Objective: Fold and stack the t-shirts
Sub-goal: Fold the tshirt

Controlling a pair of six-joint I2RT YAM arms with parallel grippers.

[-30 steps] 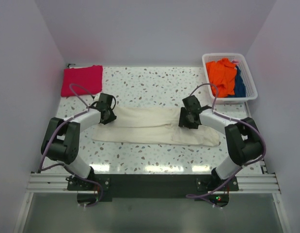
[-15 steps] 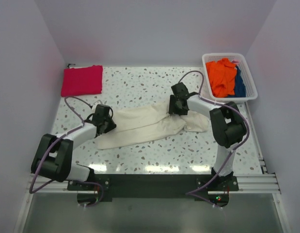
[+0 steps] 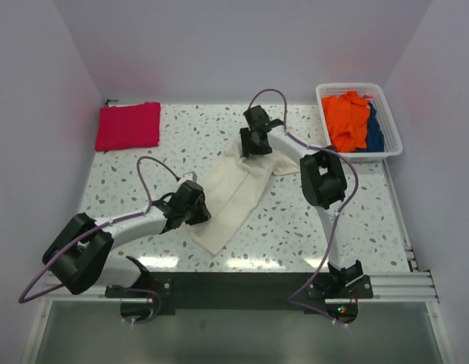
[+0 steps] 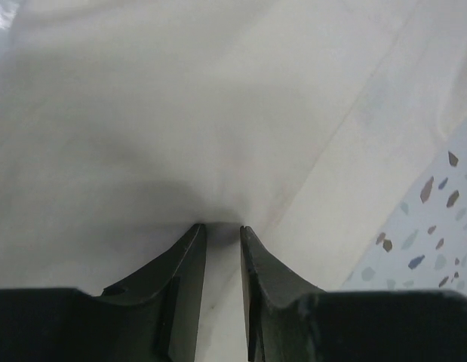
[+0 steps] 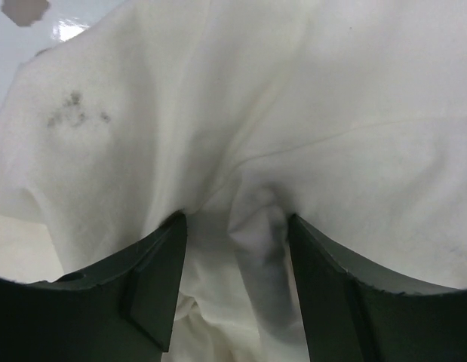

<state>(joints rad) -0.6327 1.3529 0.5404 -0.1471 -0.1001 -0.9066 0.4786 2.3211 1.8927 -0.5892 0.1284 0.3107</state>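
Note:
The cream-white t-shirt [image 3: 236, 191], folded into a long strip, lies slanted across the table from the back middle to the front. My left gripper [image 3: 195, 209] is at the strip's near left side. In the left wrist view its narrow jaws [image 4: 223, 226] stand part open, pressed on the cream cloth [image 4: 180, 113]. My right gripper [image 3: 254, 144] is at the strip's far end. There its wider-set jaws [image 5: 237, 219] are spread around a thick bunch of the same shirt [image 5: 331, 113]. The crimson-pink t-shirt [image 3: 129, 125] lies folded at the back left corner.
A white basket [image 3: 392, 121] stands at the back right, holding orange cloth [image 3: 346, 117] and blue cloth [image 3: 375, 133]. The speckled table [image 3: 325, 227] ends at walls on the left, back and right. Both arms reach inward over the table's middle.
The cream shirt has turned from lying crosswise to slanting. My right gripper has drawn its end toward the back middle. My left gripper has drawn its end toward the front centre.

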